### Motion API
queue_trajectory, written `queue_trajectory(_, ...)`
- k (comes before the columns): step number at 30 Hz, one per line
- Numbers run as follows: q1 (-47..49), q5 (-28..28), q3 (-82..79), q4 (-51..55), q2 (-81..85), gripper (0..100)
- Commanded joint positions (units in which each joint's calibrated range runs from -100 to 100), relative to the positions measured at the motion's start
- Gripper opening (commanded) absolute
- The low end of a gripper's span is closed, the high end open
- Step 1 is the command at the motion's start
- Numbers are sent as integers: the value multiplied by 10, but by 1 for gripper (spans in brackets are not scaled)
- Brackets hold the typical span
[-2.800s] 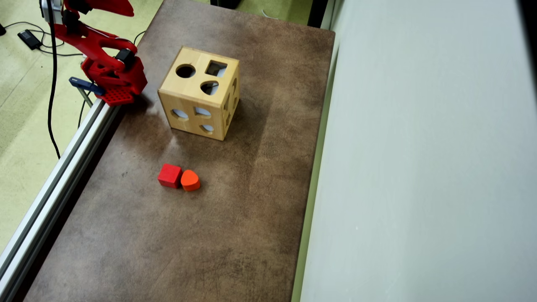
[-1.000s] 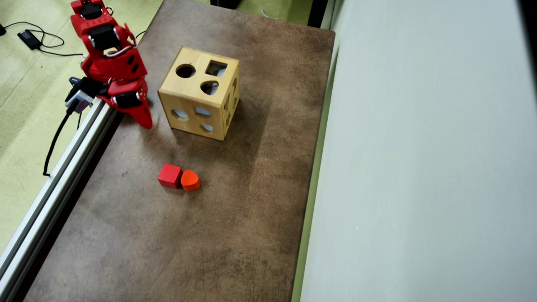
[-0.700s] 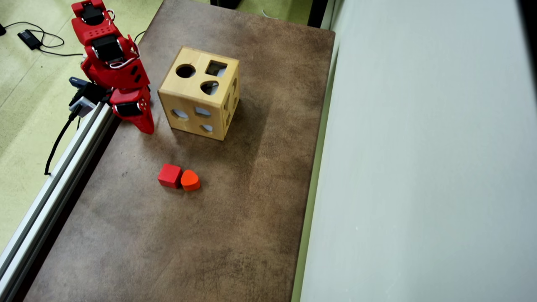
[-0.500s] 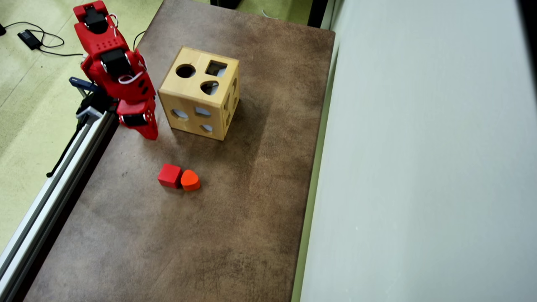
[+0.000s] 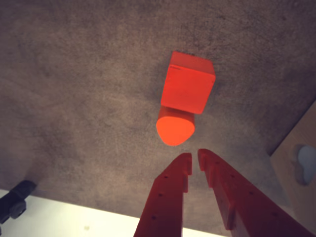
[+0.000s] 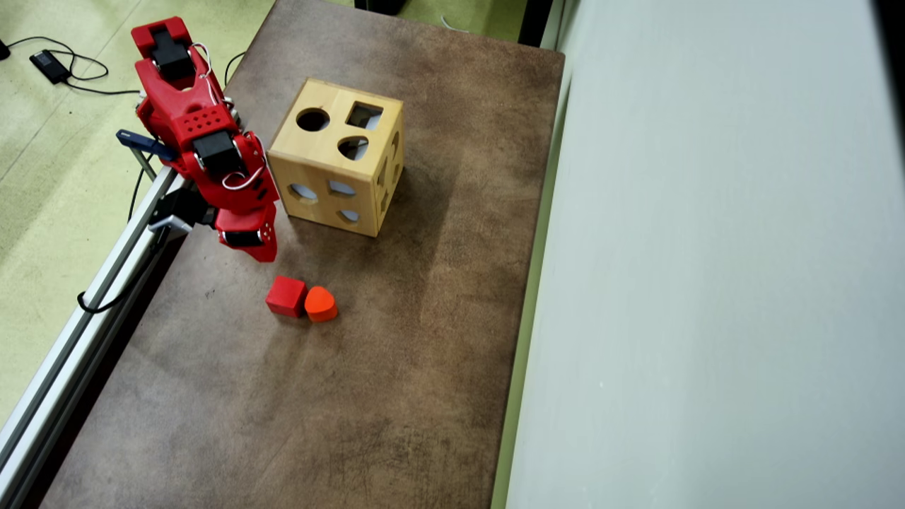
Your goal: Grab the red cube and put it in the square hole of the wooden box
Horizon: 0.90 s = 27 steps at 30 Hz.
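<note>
The red cube [image 6: 286,295] lies on the brown table, touching an orange-red rounded block [image 6: 321,303] on its right in the overhead view. In the wrist view the rounded block [image 5: 175,127] is nearer my fingertips and the red cube [image 5: 187,89] lies just beyond it. My red gripper [image 6: 265,254] [image 5: 193,160] hovers short of both blocks, its jaws nearly together with only a thin slit and nothing between them. The wooden box [image 6: 338,157] stands behind, with the square hole [image 6: 364,115] on its top face beside a round one; a corner of the box [image 5: 296,163] shows in the wrist view.
An aluminium rail [image 6: 92,311] runs along the table's left edge, with a black clamp [image 5: 15,202] by it. A pale grey panel [image 6: 707,283] borders the table on the right. Cables lie on the green floor at the left.
The arm has unfolded from the table's back-left corner and swung forward past the box's left side toward the two blocks. Cube, rounded block and box have not moved.
</note>
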<state>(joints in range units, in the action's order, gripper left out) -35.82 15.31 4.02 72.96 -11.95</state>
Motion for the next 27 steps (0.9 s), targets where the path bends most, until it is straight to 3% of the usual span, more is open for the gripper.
queue_trajectory(1, -1, 1, 17, -1, -2, 7)
queue_trajectory(8, -1, -1, 8, 3, 8, 19)
queue_trajectory(27, -25, 4, 6, -7, -3, 19)
